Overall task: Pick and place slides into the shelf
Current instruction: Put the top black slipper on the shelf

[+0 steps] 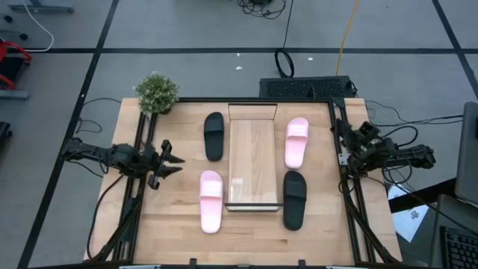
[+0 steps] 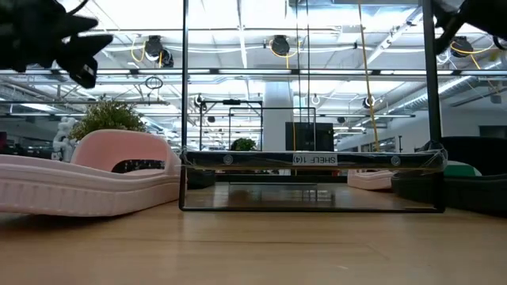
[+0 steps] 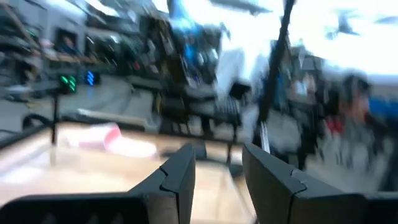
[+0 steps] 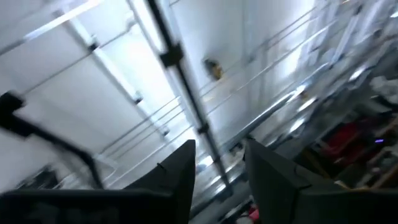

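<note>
Left gripper (image 1: 173, 159): at the table's left edge, dark fingers spread, holding nothing.
Near pale pink slide (image 1: 210, 200): flat on the wooden tabletop (image 1: 179, 217), left of the shelf.
Far black slide (image 1: 214, 135): left of the shelf, behind the pink one.
Narrow see-through shelf (image 1: 254, 155): mid-table, nothing in it.
Far pale pink slide (image 1: 296, 142): right of the shelf.
Near black slide (image 1: 294, 199): right of the shelf, in front.
Right gripper (image 4: 217, 168): at the right edge, fingers parted, tilted up off the table.
</note>
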Controlling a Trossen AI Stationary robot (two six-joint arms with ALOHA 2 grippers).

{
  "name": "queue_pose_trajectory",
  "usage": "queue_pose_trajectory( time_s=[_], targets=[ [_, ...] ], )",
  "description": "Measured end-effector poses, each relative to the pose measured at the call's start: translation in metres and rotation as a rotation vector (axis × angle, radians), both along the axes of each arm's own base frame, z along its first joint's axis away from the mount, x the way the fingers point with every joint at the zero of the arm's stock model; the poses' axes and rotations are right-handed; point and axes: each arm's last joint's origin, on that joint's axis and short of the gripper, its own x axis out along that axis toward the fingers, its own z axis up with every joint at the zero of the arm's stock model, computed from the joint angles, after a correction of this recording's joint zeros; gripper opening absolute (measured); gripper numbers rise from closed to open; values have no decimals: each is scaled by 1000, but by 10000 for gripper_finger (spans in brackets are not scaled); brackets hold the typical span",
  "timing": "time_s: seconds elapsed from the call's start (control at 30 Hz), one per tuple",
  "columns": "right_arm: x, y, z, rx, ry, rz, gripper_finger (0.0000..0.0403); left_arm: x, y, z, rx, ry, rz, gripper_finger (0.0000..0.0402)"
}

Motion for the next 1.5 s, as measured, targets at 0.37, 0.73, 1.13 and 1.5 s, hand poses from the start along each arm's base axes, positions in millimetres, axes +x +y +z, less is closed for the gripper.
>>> queue_pose_trajectory(
  time_s=[0.37, 0.73, 1.13, 1.5],
  targets=[
    [-2, -3, 0, 39, 38, -146, 128, -22, 11, 45, -182, -497, 216, 129],
    [-3, -7, -3, 171, 55, -241, 128, -30, 14, 53, -289, -613, 183, 129],
    [-3, -5, 2, 89, 22, -161, 128, -26, 18, 85, -267, -439, 383, 129],
    [3, 0, 37, -96, 46, -156, 128, 28, 15, 162, -2, 214, 850, 129]
  ],
)
